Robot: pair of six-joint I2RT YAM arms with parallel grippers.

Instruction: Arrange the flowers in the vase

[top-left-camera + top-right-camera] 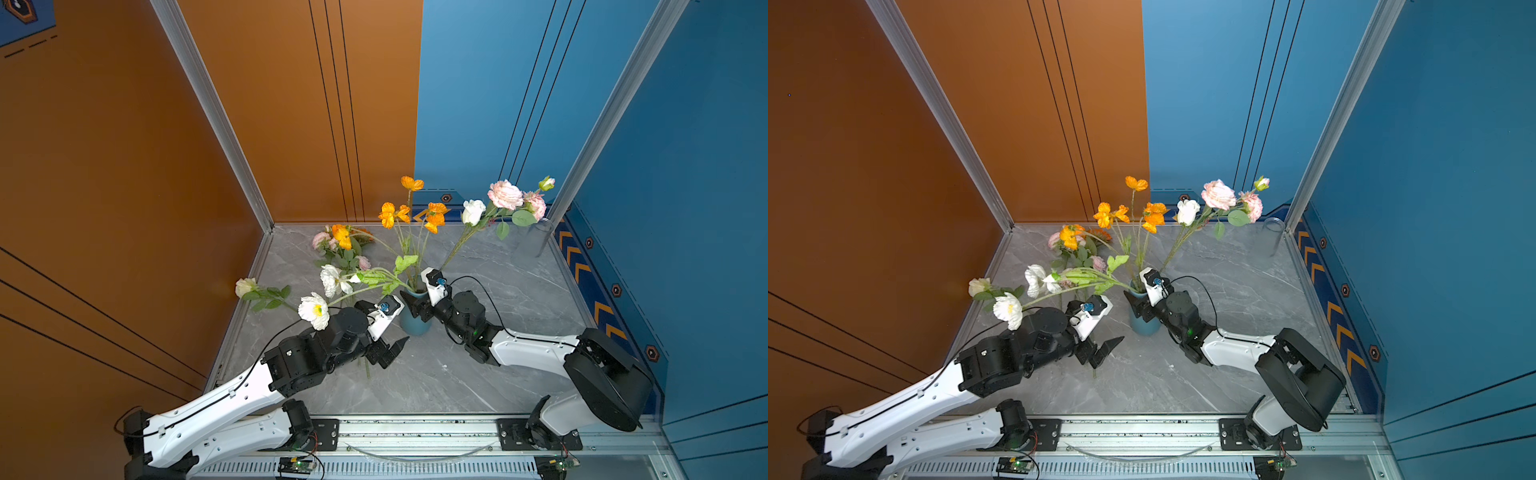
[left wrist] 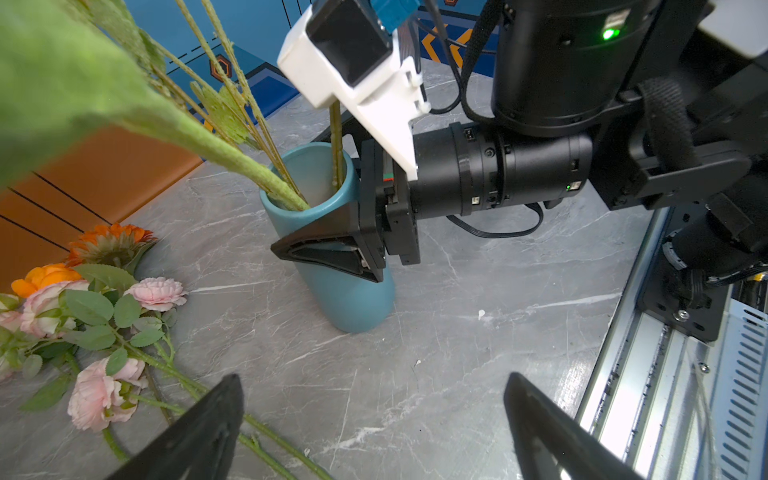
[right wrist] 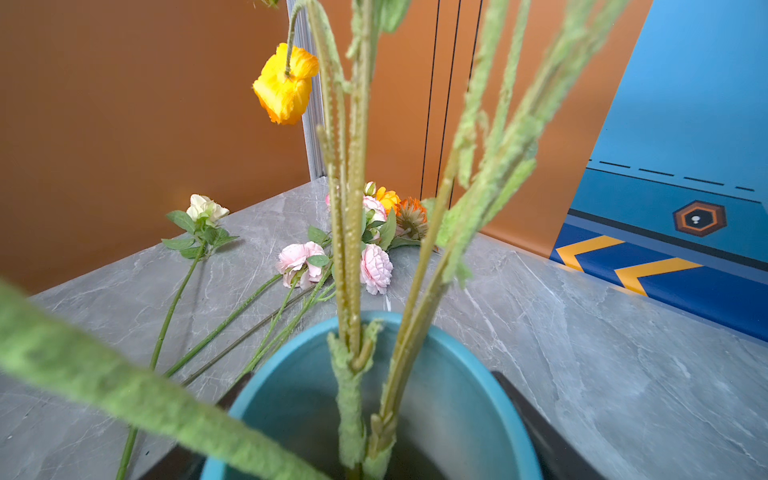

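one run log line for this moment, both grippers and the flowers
left gripper open, empty | right gripper shut on vase | some flowers in vase | loose flowers on table

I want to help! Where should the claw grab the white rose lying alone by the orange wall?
I'd grab the white rose by its bare lower stem, below the leaves, coming straight down from above: it lies flat and alone on the table.
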